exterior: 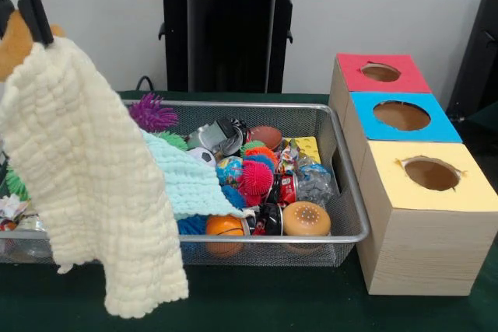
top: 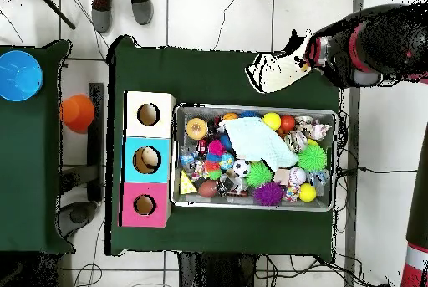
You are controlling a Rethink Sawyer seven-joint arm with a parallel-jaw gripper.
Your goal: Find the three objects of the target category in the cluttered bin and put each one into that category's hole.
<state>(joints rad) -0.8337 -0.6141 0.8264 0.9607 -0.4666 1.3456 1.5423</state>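
The bin (exterior: pixel 352 192) is a silver wire mesh basket full of toys; it also shows in the overhead view (top: pixel 254 108). My gripper (exterior: pixel 40 35) is at the upper left, shut on a cream waffle cloth (exterior: pixel 93 184) that hangs down in front of the bin's left end. A tan rounded thing (exterior: pixel 11 43) shows between the gripper's fingers. In the overhead view the gripper (top: pixel 311 56) holds the cloth (top: pixel 276 73) outside the bin's rim, over the green table. The red-topped box's hole (exterior: pixel 380 72) is at the far right; it also shows in the overhead view (top: pixel 145 205).
A mint cloth (exterior: pixel 187 180) lies over toys in the bin, beside a purple spiky ball (exterior: pixel 151 113), an orange ball (exterior: pixel 225 228) and a burger toy (exterior: pixel 305 219). Blue-topped (exterior: pixel 401 116) and yellow-topped (exterior: pixel 430 173) boxes adjoin the red one. A person's feet (top: pixel 117 7) show overhead.
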